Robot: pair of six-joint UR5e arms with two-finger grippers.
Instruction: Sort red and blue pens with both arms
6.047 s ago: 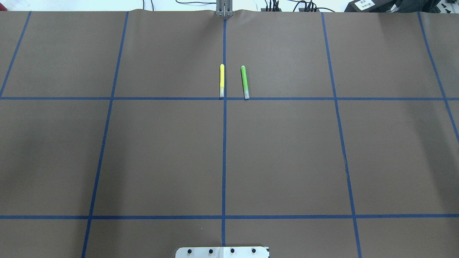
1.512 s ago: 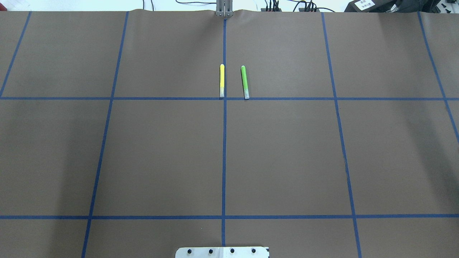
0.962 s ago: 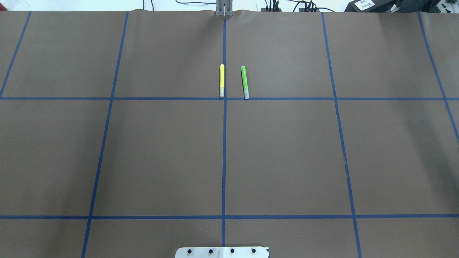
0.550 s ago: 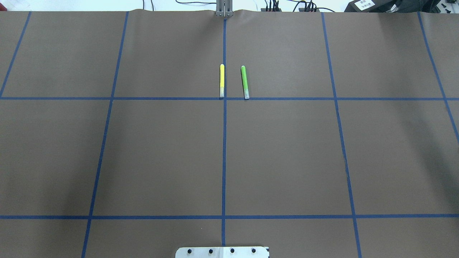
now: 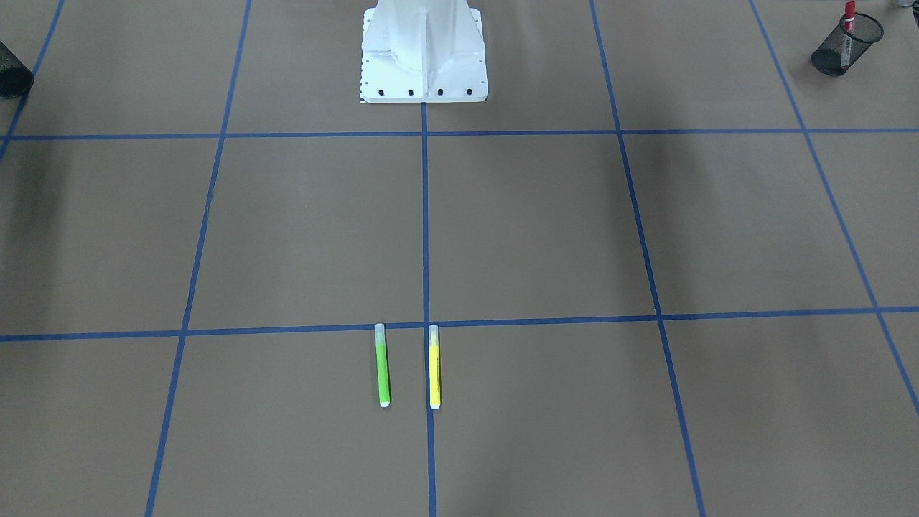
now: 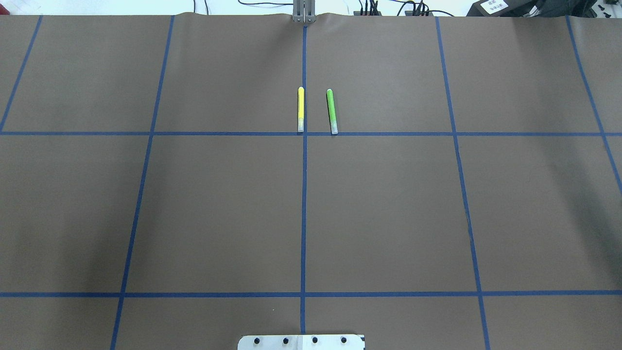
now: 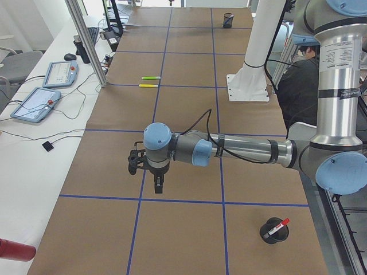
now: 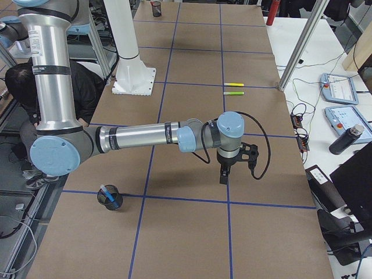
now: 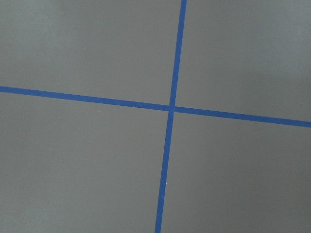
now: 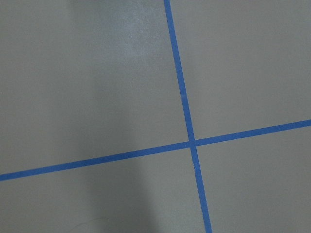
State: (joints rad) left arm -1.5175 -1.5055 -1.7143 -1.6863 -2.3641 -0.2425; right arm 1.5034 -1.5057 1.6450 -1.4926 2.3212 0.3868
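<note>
The red pen [image 5: 849, 13] stands in a black mesh cup [image 5: 838, 49] at the table corner on my left side; the exterior left view shows this red pen [image 7: 277, 227] leaning in its cup [image 7: 273, 234]. The blue pen [image 8: 108, 195] stands in another black mesh cup [image 8: 111, 199] on my right side. My left gripper [image 7: 158, 184] hangs above the mat, away from the cup. My right gripper [image 8: 223, 176] hangs likewise. Whether either is open or shut I cannot tell. Both wrist views show only brown mat and blue tape.
A green marker [image 6: 332, 111] and a yellow marker [image 6: 301, 109] lie side by side at the far middle of the mat. The white robot base [image 5: 423, 50] stands at the near edge. A person [image 7: 301, 80] sits behind the robot. Tablets lie on the side bench.
</note>
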